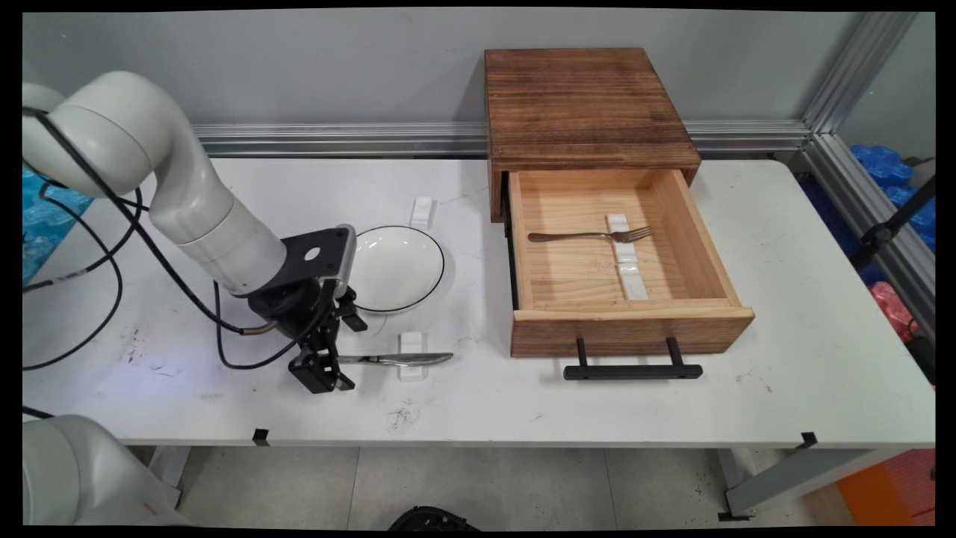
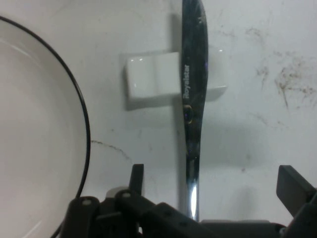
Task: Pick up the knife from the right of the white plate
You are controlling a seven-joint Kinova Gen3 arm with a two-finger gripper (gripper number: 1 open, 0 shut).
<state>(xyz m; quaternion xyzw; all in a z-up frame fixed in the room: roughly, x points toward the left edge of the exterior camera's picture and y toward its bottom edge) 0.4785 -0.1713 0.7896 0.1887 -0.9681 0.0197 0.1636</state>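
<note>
Gripper [image 1: 323, 371] low near the desk's front edge, fingers wide astride the knife [image 2: 192, 99] handle, blade propped on its rest [image 2: 151, 81].

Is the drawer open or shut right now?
Open. The drawer is pulled out of its wooden box towards the table's near edge, and a fork lies inside.

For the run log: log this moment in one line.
gripper: open, astride knife handle | knife: across white rest | plate: beside | drawer: open, holds fork
</note>
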